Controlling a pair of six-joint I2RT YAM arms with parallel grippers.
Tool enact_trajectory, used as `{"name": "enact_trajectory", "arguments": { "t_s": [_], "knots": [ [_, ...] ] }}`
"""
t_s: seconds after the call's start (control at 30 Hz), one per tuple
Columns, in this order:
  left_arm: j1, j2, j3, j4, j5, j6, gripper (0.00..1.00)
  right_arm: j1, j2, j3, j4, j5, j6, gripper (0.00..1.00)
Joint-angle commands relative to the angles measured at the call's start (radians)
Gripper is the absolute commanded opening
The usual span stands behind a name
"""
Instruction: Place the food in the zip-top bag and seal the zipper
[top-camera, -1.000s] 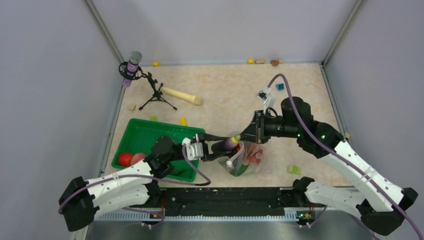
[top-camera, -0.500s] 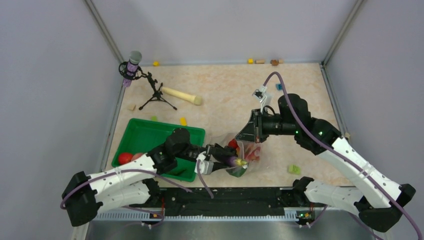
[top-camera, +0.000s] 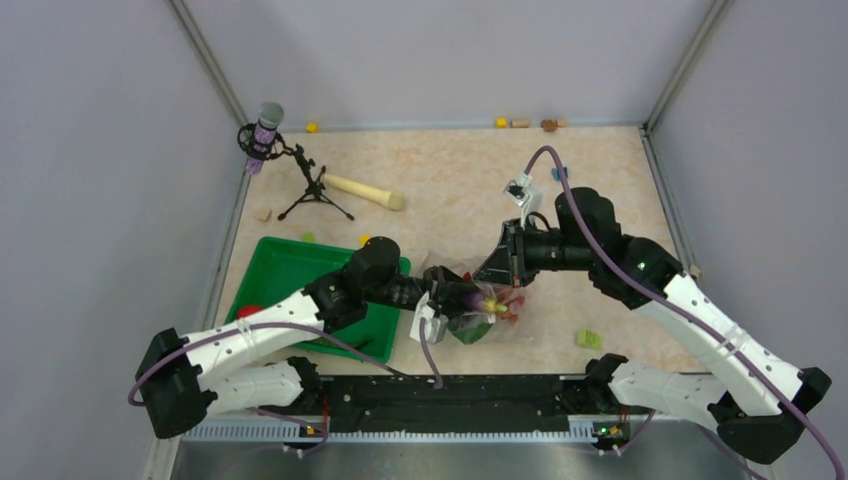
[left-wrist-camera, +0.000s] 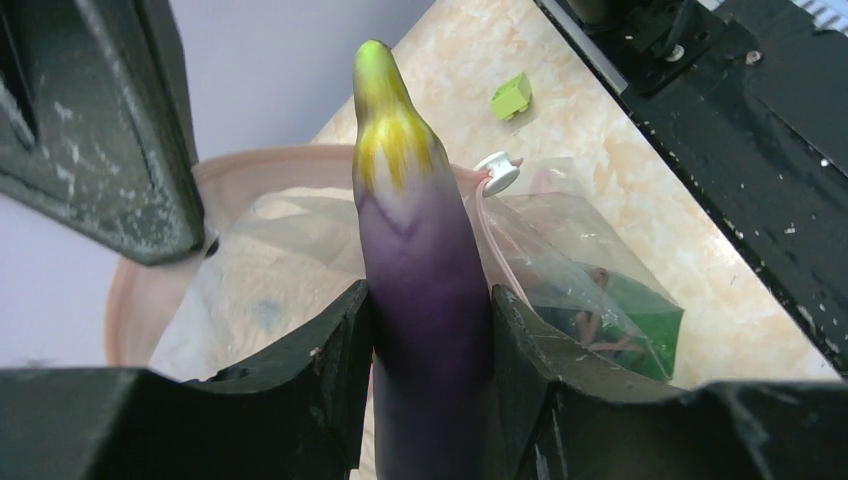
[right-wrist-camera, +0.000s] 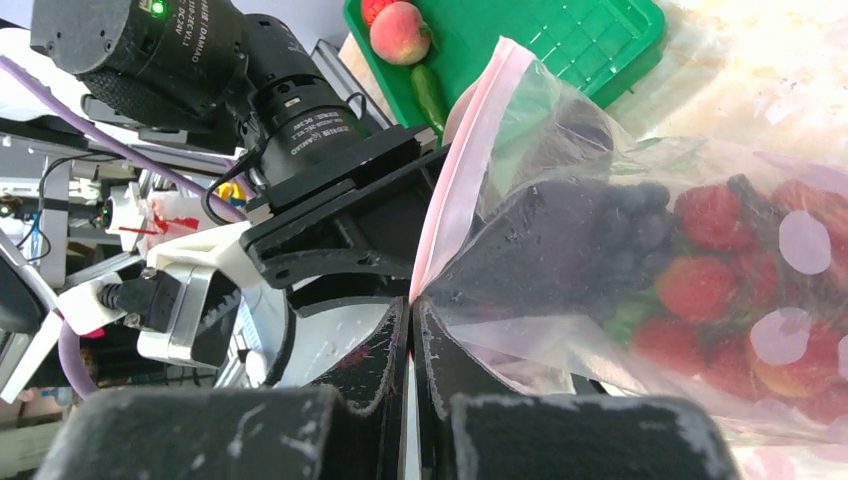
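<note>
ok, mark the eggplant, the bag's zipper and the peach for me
eggplant (left-wrist-camera: 425, 270), left wrist view, on its purple body below the yellow-green tip.
zipper (right-wrist-camera: 465, 165), right wrist view, midway along the pink strip.
peach (right-wrist-camera: 400, 32), right wrist view, centre of the fruit.

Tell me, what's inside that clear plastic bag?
Red strawberries, dark berries and something green show through the zip-top bag. Anything beneath them is hidden. Whether the eggplant is inside, I cannot tell.
</note>
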Motion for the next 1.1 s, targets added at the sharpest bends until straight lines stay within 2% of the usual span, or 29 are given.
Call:
{"name": "enact_trajectory", "arguments": {
  "t_s": [0.0,0.07,0.17,0.2,0.27,0.63,0.83,0.93,1.07],
  "knots": [
    [0.000,0.007,0.062,-0.105,0.098,0.197,0.00,-0.006,0.006,0.069,0.063,-0.050,-0.012,0.00],
    [0.001,0.010,0.056,-0.093,0.130,0.221,0.00,-0.006,0.017,0.071,0.064,-0.056,-0.009,0.00],
    [0.000,0.029,0.061,-0.062,0.131,0.178,0.00,-0.006,0.018,0.073,0.064,-0.059,-0.004,0.00],
    [0.000,0.035,0.061,-0.062,0.123,0.166,0.02,-0.006,0.015,0.073,0.064,-0.056,-0.003,0.00],
    [0.000,0.041,0.053,-0.059,0.112,0.150,0.14,-0.006,0.004,0.078,0.064,-0.047,-0.002,0.00],
    [0.000,-0.119,-0.044,0.021,0.079,-0.016,0.31,-0.006,-0.020,0.075,0.064,-0.021,-0.011,0.00],
    [0.000,-0.150,-0.066,0.043,0.054,-0.076,0.64,-0.006,-0.018,0.079,0.067,-0.021,-0.017,0.00],
    [0.000,-0.147,-0.078,0.079,0.041,-0.114,0.72,-0.006,-0.019,0.080,0.068,-0.021,-0.019,0.00],
    [0.001,-0.152,-0.086,0.111,0.039,-0.169,0.75,-0.006,-0.020,0.082,0.070,-0.013,-0.022,0.00]
  ]
}}
